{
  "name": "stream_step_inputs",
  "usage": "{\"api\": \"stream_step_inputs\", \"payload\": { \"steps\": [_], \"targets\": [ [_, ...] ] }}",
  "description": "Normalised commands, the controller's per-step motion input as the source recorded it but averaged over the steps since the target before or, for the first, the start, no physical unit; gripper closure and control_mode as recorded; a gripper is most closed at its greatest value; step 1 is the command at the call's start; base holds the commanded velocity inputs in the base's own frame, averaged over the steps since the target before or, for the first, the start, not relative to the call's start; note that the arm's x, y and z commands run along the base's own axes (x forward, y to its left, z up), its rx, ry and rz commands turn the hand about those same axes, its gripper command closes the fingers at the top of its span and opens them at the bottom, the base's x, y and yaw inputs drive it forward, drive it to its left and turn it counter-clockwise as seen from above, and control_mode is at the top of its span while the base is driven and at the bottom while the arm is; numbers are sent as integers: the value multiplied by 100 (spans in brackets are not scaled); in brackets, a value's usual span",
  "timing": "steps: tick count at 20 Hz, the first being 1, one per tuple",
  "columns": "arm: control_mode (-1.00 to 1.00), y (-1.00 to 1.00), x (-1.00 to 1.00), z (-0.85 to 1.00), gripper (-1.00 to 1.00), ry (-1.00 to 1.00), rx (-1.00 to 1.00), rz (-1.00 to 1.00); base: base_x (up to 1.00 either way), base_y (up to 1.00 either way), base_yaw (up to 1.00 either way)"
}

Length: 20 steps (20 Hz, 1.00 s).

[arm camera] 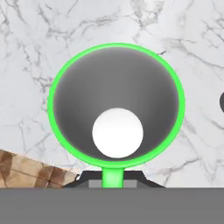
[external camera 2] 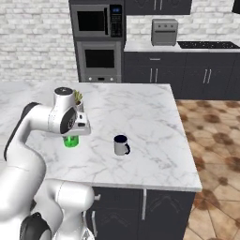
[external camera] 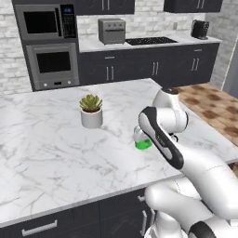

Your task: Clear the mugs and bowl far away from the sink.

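My gripper [arm camera: 112, 180] is shut on the bright green mug [arm camera: 116, 105], which I look straight down into; its handle runs down between the dark fingertips. From the side, the green mug [external camera 2: 71, 141] hangs under my hand [external camera 2: 77, 127], low over the white marble counter [external camera 2: 140, 117]; I cannot tell if it touches. In the left base view the green mug [external camera: 143, 143] peeks out beside the forearm. The grey-white mug with a navy inside [external camera 2: 121, 145] stands upright on the counter to the right, apart from the hand. The bowl and the sink are out of view.
A white pot with a plant [external camera: 91, 112] stands on the counter left of the arm, and the same pot [external camera 2: 78, 98] pokes out behind the wrist. The counter's right edge [external camera 2: 185, 136] drops to a tiled floor. Ovens and dark cabinets line the back wall.
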Motion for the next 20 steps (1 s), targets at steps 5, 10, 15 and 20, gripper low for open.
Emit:
{"api": "stream_step_inputs", "payload": {
  "steps": [5, 10, 15, 20],
  "targets": [
    [-100, 24, 86, -98, 100, 0, -1, 0, 0, 0, 0],
    [-100, 13, 48, -80, 100, -1, 0, 0, 0, 0, 0],
    [-100, 0, 30, -54, 100, -7, 0, 0, 0, 0, 0],
    [-100, 8, 22, -38, 100, -13, 0, 0, 0, 0, 0]
  ]
}}
